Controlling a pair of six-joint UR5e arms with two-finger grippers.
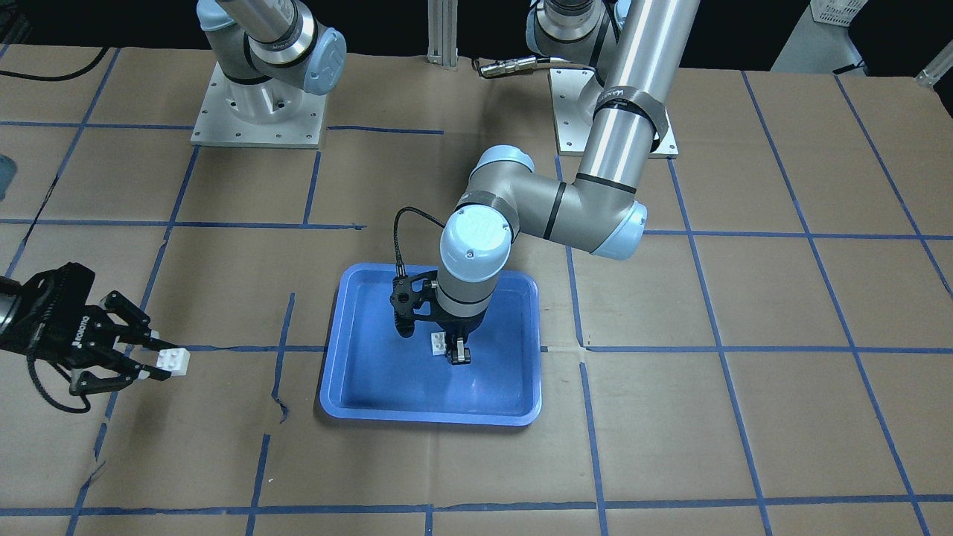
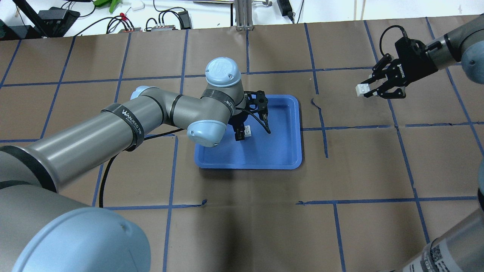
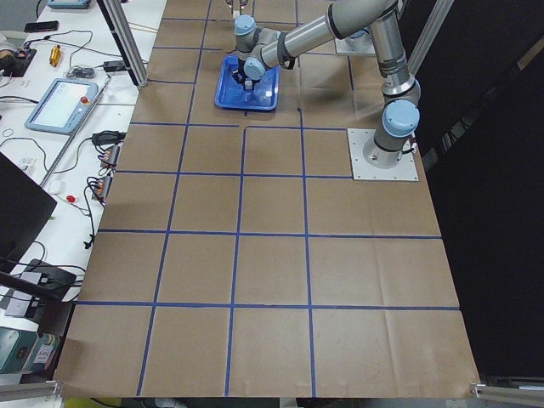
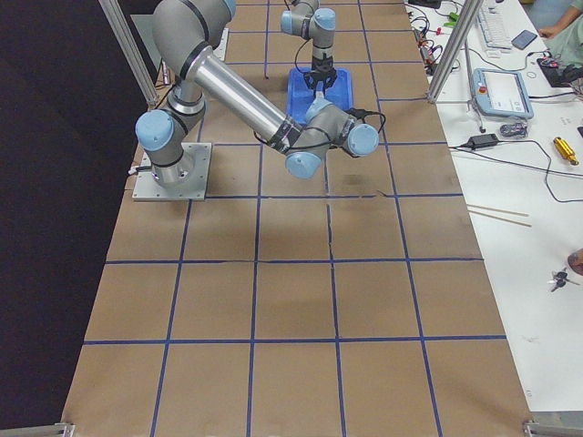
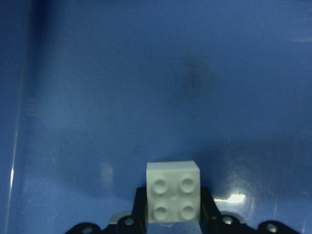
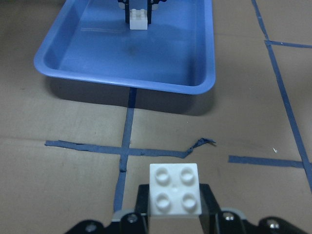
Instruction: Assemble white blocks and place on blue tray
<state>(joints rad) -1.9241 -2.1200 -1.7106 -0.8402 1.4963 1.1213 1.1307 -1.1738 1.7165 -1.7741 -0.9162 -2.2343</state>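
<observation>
The blue tray [image 2: 287,151] lies mid-table, also in the front view [image 1: 357,387]. My left gripper [image 2: 242,133] points down inside it, opening around a white block [image 2: 248,130], low over the tray bottom [image 5: 146,73]; I cannot tell whether they touch. The left wrist view shows this block [image 5: 173,191] studs up between the fingers. My right gripper [image 2: 368,91] is out to the tray's side, above the paper, shut on the second white block [image 2: 361,89]. The right wrist view shows that block [image 6: 175,189] in front, and the tray [image 6: 207,58] with the first block [image 6: 138,15] farther off.
Brown paper with a blue tape grid covers the table [image 1: 744,417]. The left arm's forearm and elbow [image 2: 200,132] reach over the tray's side. Both arm bases [image 1: 260,112] are bolted at the robot's edge. Torn tape [image 6: 200,143] lies between right gripper and tray.
</observation>
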